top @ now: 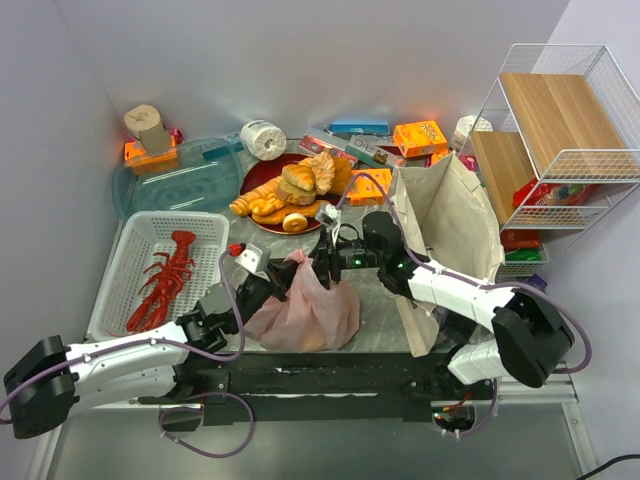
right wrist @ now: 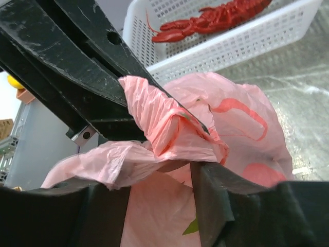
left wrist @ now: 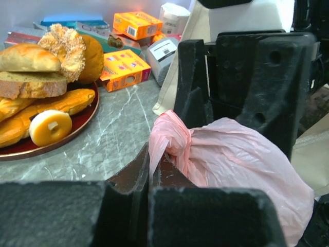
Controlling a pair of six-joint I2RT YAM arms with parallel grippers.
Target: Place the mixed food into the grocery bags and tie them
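Note:
The thin pink plastic bag (top: 305,308) lies bulging on the marble table between my arms, its handles twisted into a knot (left wrist: 175,138). My left gripper (left wrist: 149,170) is shut on a strip of the bag's handle just beside the knot; it also shows in the top view (top: 278,283). My right gripper (right wrist: 159,177) sits right against the knot (right wrist: 175,128) from the other side, jaws partly apart, with a slack pink handle end draped over its fingertips (right wrist: 216,200). A green shape (right wrist: 191,226) shows through the plastic. The beige canvas tote (top: 450,215) stands open to the right.
A white basket (top: 140,235) holds the red lobster (top: 165,280) at the left. A dark red plate (top: 262,180) of breads sits behind the bag, with small boxes (top: 420,137) and a clear lid (top: 175,180) further back. A wire shelf rack (top: 560,130) stands at the right.

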